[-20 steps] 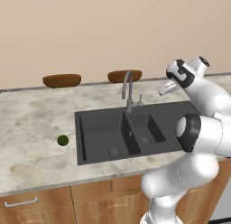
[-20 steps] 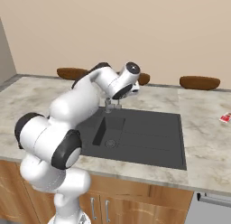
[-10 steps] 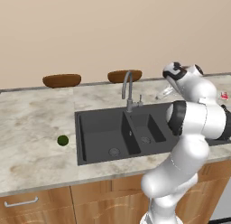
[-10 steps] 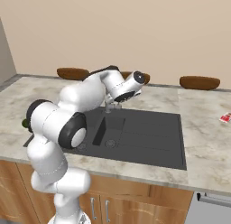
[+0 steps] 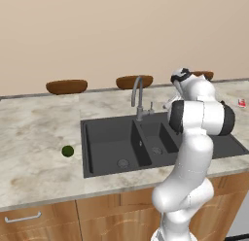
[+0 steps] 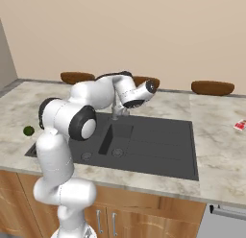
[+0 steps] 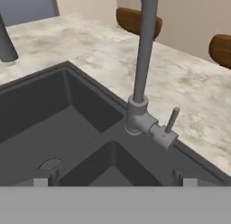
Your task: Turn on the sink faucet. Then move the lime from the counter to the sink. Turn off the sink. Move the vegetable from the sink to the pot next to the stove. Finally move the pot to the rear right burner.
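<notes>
Faucet (image 7: 143, 74) spout cut off above; tool (image 7: 115, 178) fingertips barely visible.

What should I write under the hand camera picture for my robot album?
Open gripper faces the faucet and its lever above the dark sink.

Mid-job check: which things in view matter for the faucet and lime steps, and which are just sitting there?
Job:
- sink faucet with its side lever
- lime on the counter
- sink
- gripper, open, facing the faucet

Lying about:
- brown stool backs behind the counter
- small red item
</notes>
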You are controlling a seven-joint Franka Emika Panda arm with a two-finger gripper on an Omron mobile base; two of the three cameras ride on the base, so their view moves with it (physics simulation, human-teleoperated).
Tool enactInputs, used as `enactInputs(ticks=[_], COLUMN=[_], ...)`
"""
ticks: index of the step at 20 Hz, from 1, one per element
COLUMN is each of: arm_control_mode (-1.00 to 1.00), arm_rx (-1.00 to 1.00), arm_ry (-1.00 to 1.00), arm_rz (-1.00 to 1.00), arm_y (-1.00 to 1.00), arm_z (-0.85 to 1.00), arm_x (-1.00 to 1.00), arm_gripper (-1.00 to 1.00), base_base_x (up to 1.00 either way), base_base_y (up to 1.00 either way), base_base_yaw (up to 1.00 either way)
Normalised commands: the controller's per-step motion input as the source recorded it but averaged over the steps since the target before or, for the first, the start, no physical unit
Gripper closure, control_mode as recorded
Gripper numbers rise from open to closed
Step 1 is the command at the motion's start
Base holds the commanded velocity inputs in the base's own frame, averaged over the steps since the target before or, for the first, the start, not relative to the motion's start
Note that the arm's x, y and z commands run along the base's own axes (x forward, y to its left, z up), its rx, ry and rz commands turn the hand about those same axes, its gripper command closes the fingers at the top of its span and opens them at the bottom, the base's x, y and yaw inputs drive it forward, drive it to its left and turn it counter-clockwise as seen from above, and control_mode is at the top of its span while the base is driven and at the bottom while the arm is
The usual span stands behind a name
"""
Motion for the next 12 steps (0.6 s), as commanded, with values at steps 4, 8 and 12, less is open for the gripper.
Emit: enactInputs(ticks=[4, 8, 12], arm_control_mode=[-1.0, -1.0, -1.0], arm_rx=[0.02, 0.01, 0.0], arm_ry=[-0.12, -0.13, -0.05], arm_rz=[0.12, 0.13, 0.14], arm_y=[0.02, 0.0, 0.0], arm_z=[-0.09, -0.18, -0.15], arm_x=[0.36, 0.28, 0.11], arm_gripper=[-1.0, -1.0, -1.0], base_base_x=[0.0, 0.0, 0.0], base_base_y=[0.0, 0.0, 0.0], base_base_yaw=[0.0, 0.0, 0.0])
